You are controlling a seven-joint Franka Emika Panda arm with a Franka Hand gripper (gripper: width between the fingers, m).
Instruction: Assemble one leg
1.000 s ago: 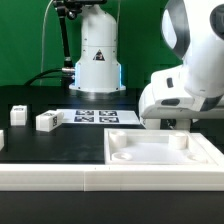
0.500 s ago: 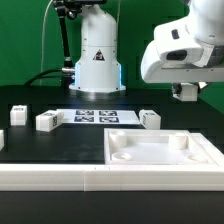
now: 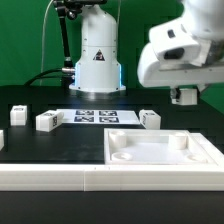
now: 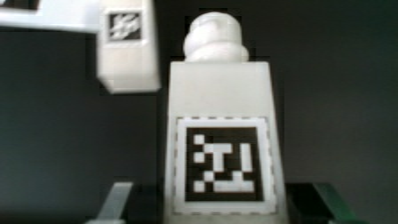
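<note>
My gripper (image 3: 185, 96) hangs in the air above the table at the exterior view's right, behind the white panel (image 3: 160, 150). In the wrist view it (image 4: 221, 205) is shut on a leg (image 4: 221, 120), a white block with a square tag on its face and a round peg at its far end. The fingers (image 4: 118, 200) flank the leg's near end. A second leg (image 4: 125, 45) lies on the dark table beyond it. In the exterior view the held leg is visible between the fingers.
Three more legs lie on the table, two (image 3: 46, 121) (image 3: 18, 114) at the exterior view's left and one (image 3: 148, 118) by the marker board (image 3: 95, 116). A white robot base (image 3: 97, 55) stands behind. A white block (image 3: 1, 140) shows at the left edge.
The arm has risen from table level behind the panel to well above it, taking the leg up. The leg beside the marker board, hidden a second ago, now shows.
</note>
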